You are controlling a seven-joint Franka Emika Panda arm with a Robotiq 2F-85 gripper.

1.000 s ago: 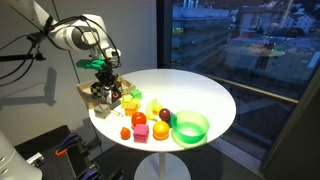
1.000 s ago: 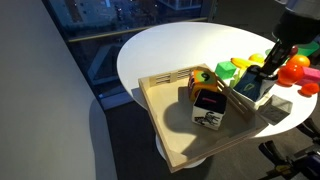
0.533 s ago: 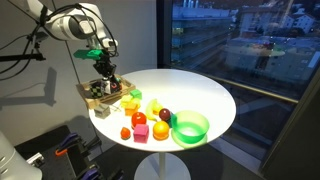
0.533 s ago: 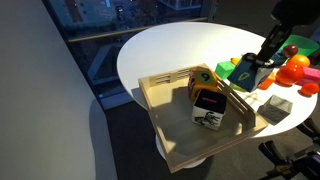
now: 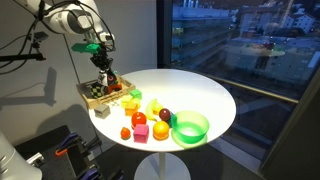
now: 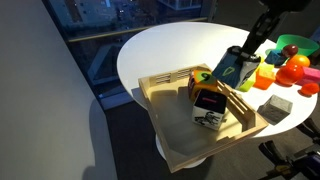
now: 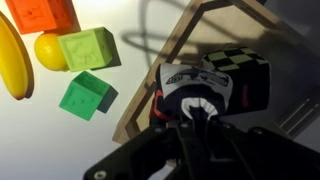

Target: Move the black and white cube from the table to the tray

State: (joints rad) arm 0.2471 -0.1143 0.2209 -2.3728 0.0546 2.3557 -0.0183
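Cube's up in the air over the tray

Big round white table (image 5: 210,100), wooden tray (image 6: 175,140) at its edge, and the gripper (image 5: 103,78) is clamped on the black and white cube (image 6: 230,70), holding it just above the tray's rim.

In an exterior view the camera stands far off and looks across the round table (image 5: 205,100). In an exterior view it sits close, looking down on the tray (image 6: 180,148). The wrist view looks down from very near. All three share the tray.
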